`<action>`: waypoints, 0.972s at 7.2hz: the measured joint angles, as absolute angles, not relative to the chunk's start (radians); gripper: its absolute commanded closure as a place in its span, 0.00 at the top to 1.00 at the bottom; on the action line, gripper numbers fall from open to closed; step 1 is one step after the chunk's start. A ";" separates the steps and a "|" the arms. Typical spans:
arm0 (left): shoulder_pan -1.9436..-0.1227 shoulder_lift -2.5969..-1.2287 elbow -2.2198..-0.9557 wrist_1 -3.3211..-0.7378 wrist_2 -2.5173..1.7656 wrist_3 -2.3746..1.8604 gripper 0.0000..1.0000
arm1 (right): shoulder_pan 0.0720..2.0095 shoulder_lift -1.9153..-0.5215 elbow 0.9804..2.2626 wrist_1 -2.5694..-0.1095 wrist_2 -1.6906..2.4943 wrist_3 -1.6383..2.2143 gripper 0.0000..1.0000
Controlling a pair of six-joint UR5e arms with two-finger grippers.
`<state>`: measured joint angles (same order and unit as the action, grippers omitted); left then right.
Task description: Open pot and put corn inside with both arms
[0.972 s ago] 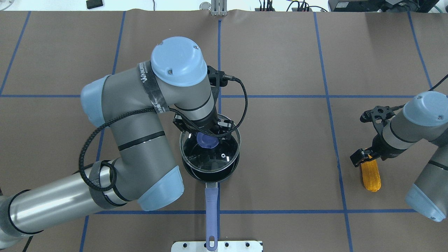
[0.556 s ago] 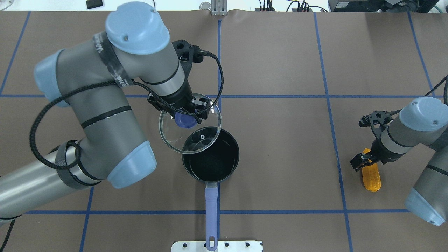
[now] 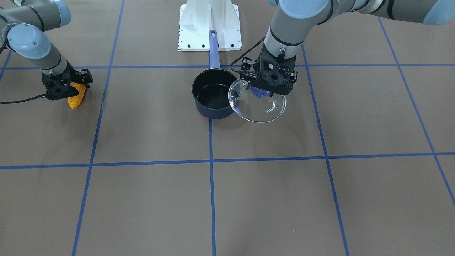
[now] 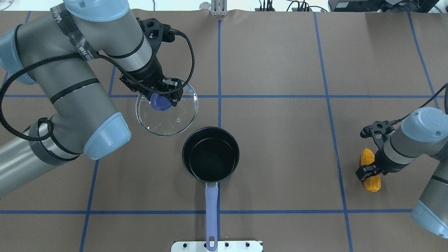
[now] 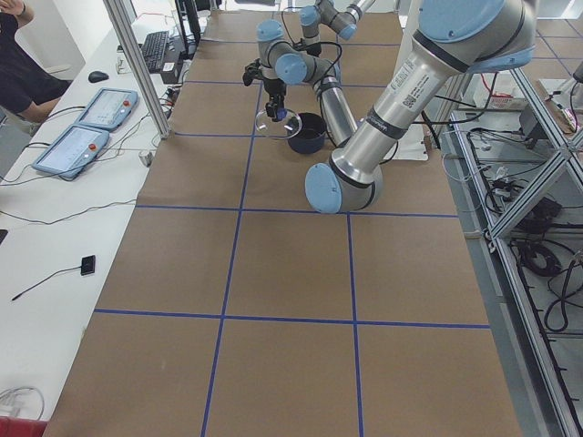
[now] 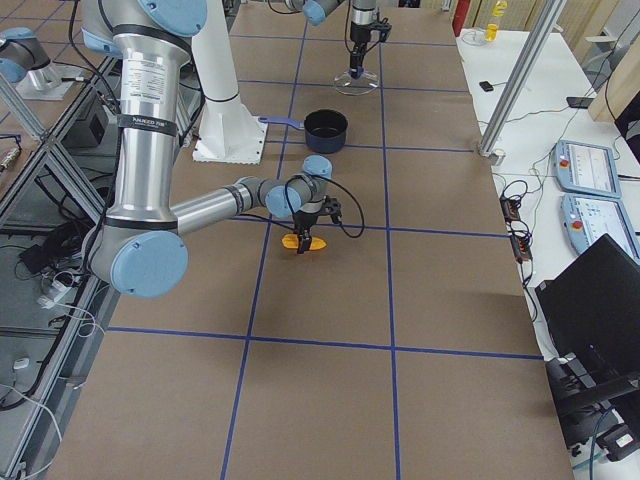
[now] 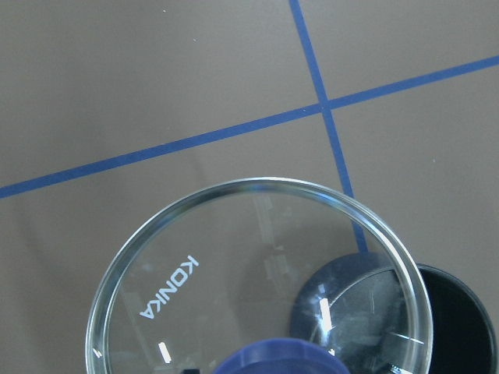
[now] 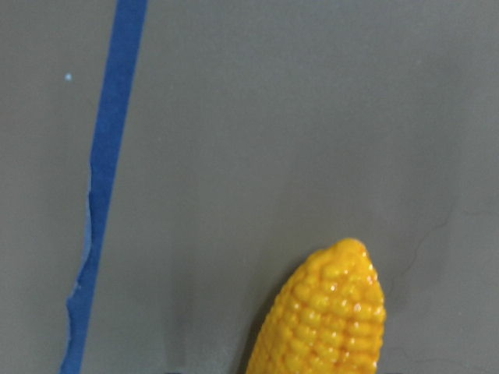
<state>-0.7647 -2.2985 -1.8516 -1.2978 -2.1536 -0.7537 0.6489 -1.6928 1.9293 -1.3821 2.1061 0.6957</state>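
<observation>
Brown papered table [image 4: 280, 147], blue tape grid [image 4: 329, 96]. Dark navy saucepan [image 4: 210, 155] open at centre, empty per overhead. Left gripper [image 4: 161, 99] pinches blue knob [image 4: 157, 104] of round clear glass lid [image 4: 171, 120] beside it; wrist view adds KONKA print. Right gripper [image 4: 369, 172] straddles orange-yellow corn cob [image 4: 367, 155] far right, can't tell if clamped, wrist shows only tip

a robotics lab: the left arm [image 4: 80, 77] and right arm [image 4: 416, 140] work over a brown-covered table [image 4: 280, 140] marked with a blue tape grid [image 4: 327, 70] and framed by aluminium posts [image 5: 137, 64]. a white side bench [image 5: 55, 237] carries teach pendants [image 5: 73, 146], a keyboard [image 5: 153, 47] and a laptop [image 6: 600, 310].
</observation>
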 measured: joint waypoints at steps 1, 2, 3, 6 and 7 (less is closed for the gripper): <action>-0.766 -2.295 -1.851 -1.298 -2.154 -0.752 0.57 | 0.648 -1.703 1.938 -1.382 2.106 0.680 0.39; -0.766 -2.289 -1.851 -1.299 -2.153 -0.751 0.57 | 0.646 -1.706 1.938 -1.383 2.106 0.673 0.39; -0.766 -2.284 -1.850 -1.301 -2.152 -0.744 0.57 | 0.644 -1.706 1.937 -1.383 2.105 0.670 0.38; -0.767 -2.276 -1.850 -1.303 -2.148 -0.723 0.57 | 0.673 -1.695 1.943 -1.388 2.136 0.652 0.38; -0.768 -2.259 -1.853 -1.304 -2.146 -0.708 0.57 | 0.708 -1.680 1.948 -1.394 2.173 0.643 0.38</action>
<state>-0.7684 -2.2594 -1.8535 -1.3042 -2.1464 -0.7078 0.7079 -1.6803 1.9484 -1.3939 2.1732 0.6429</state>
